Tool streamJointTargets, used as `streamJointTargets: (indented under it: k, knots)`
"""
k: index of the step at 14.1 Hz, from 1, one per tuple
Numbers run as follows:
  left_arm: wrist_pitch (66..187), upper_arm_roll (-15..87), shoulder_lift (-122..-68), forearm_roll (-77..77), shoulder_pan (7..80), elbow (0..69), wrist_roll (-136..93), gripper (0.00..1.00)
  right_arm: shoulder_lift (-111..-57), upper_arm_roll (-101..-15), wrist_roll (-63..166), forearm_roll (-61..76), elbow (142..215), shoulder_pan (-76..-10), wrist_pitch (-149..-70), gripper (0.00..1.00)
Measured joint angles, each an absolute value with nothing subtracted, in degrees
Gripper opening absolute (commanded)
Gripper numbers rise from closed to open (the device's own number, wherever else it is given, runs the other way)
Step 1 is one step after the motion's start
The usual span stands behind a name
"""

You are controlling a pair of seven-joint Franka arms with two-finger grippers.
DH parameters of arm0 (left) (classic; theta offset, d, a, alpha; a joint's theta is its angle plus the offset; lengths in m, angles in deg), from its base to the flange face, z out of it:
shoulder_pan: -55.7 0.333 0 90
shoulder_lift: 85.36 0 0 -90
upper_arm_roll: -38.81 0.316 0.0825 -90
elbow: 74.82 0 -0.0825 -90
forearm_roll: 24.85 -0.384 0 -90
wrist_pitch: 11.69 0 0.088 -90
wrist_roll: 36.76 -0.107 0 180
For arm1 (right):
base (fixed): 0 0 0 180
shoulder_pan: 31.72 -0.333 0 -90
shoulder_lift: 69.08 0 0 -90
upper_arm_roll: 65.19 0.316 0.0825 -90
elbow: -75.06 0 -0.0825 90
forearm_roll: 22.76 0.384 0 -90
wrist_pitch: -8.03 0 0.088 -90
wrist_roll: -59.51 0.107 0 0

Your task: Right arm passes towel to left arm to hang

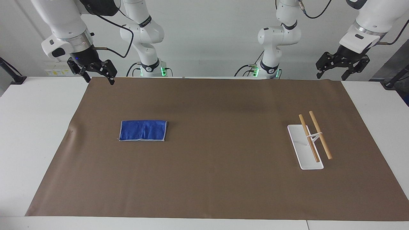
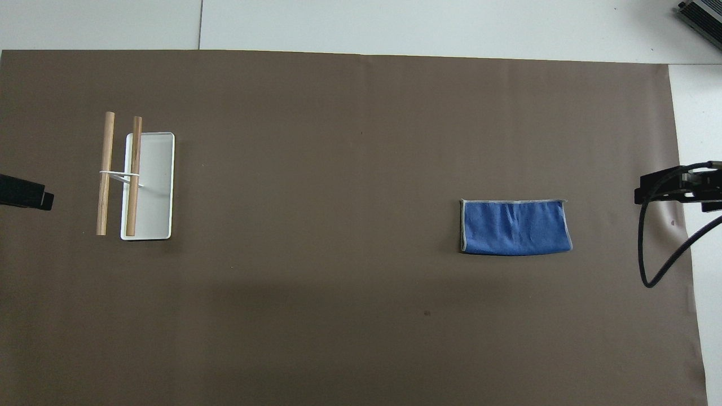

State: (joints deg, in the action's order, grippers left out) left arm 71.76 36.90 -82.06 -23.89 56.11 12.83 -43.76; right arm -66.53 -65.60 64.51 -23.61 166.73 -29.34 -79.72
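Note:
The blue towel (image 1: 143,130) lies flat on the brown mat (image 1: 211,105), toward the right arm's end of the table; it also shows in the overhead view (image 2: 514,227). My right gripper (image 1: 96,74) hangs open and empty in the air over the middle of the mat's short edge at the right arm's end, apart from the towel; only its tip (image 2: 657,188) shows from above. My left gripper (image 1: 342,67) hangs open and empty over the middle of the mat's other short edge; its tip (image 2: 34,196) shows from above.
A hanging rack with two wooden rods (image 1: 316,135) on a white base (image 1: 300,150) stands toward the left arm's end of the table, also in the overhead view (image 2: 148,186). A black cable (image 2: 648,248) loops below the right gripper.

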Motion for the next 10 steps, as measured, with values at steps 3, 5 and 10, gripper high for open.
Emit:
streamJointTargets:
  k: [3, 5, 10]
  knots:
    - [71.76, 36.91, -82.06, -23.89, 56.11, 12.83, -43.76, 1.00, -66.53, -65.59, 64.51, -23.61, 166.74, -29.34, -79.72, 1.00]
    - [71.75, 36.94, -82.06, -23.89, 56.11, 12.83, -43.76, 1.00, -66.53, -65.58, 64.51, -23.61, 166.79, -29.34, -79.72, 1.00]
    - [71.75, 36.96, -82.06, -23.89, 56.11, 12.83, -43.76, 1.00, -66.38, -65.52, 64.52, -23.61, 167.62, -29.38, -80.02, 1.00]
